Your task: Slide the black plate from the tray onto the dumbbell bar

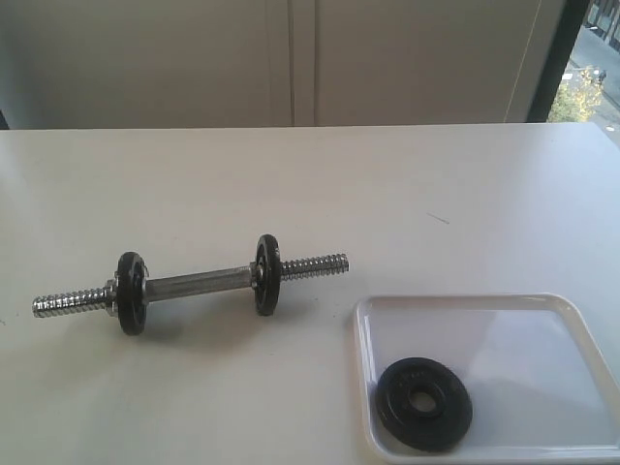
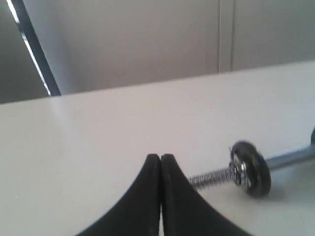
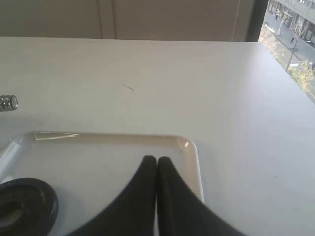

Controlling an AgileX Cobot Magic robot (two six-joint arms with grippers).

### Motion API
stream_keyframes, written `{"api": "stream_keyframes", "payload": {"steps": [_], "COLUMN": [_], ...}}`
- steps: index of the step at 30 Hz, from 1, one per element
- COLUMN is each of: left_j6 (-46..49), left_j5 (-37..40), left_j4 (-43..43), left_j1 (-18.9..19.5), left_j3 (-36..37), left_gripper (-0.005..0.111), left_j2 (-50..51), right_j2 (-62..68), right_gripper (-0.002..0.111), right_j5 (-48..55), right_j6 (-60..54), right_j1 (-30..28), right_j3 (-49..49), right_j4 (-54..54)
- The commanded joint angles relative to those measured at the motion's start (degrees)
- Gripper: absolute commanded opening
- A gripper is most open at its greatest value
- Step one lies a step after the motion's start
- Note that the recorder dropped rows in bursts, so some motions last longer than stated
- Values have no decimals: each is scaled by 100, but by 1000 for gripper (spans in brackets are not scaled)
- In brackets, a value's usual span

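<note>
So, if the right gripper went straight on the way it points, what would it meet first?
Probably the white rectangular plastic tray, near its far lip. The flat round black iron plate lies aside. Depth is unclear.

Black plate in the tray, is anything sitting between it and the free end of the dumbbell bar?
Nothing visible does. The black plate lies flat in the tray, and only bare table separates the tray from the dumbbell bar's bare threaded end. Only the tray's low lip must be cleared.

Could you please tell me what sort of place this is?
Likely an upper-floor office or lab room, not a gym: a plain white table, a pale panelled wall behind it, and a window looking down on street trees.
</note>
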Motion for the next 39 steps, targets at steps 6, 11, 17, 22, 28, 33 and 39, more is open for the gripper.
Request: {"api": "stream_keyframes", "payload": {"steps": [6, 11, 17, 22, 28, 33, 39], "left_j6": [716, 846, 870, 892, 1087, 1754, 1880], "left_j5": [1109, 1587, 2257, 2869, 3216, 3353, 3565], "left_j4": [36, 112, 197, 185, 25, -747, -872], "left_j1": [-95, -418, -869, -1086, -1223, -1435, -1670], "left_j3": [-350, -688, -1190, -1671, -2296, -2707, -3240], "left_gripper": [0, 0, 0, 0, 0, 0, 0], "left_j2": [1025, 1511, 2250, 2903, 3561, 4228, 5041], "right_j2": [-29, -29, -29, -29, -29, -29, -29], "right_gripper": [1, 1, 1, 1, 1, 1, 1], "right_j5": [-15, -15, -15, -15, -15, -15, -15], "right_j6": [14, 14, 14, 14, 37, 141, 141], "right_j1": [25, 25, 25, 25, 26, 26, 26], "right_j3": [13, 13, 13, 13, 13, 13, 13], "right_j4": [-54, -54, -54, -54, -54, -54, -54]}}
